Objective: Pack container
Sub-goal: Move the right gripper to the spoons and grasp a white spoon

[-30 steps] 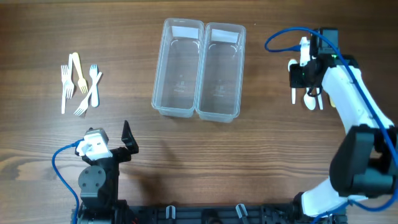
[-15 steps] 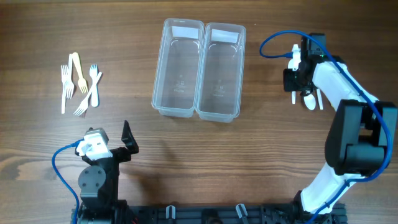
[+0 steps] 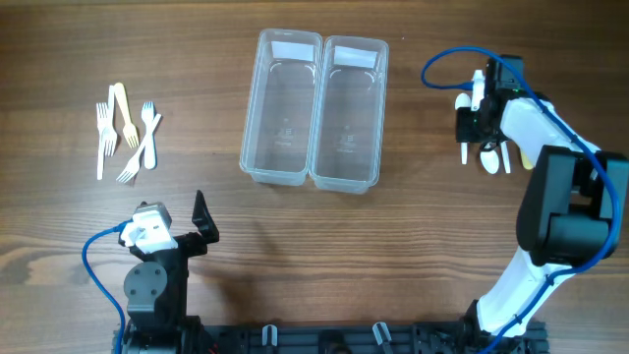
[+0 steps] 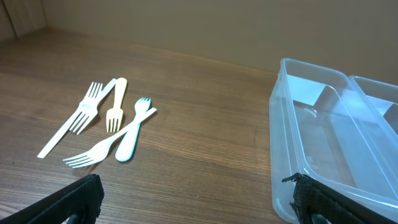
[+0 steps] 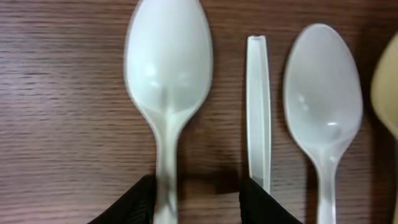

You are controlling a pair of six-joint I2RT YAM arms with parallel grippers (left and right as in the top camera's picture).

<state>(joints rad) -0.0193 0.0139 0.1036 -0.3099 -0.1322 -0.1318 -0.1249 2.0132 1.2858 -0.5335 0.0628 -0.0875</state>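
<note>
Overhead, right arm (image 3: 531,123) stretches over the spoons (image 3: 488,157), right claw (image 5: 196,200) half-open astride one spoon handle (image 5: 165,165); left claw (image 4: 196,202) sits wide open.

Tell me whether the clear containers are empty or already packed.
Empty. Both containers show bare bottoms; the forks and spoons lie outside them.

In the right wrist view, a cream utensil (image 5: 388,87) is cut off at three o'clock. The blurred spoon (image 5: 166,74) and second spoon (image 5: 324,106) lose their handles at six o'clock.
</note>
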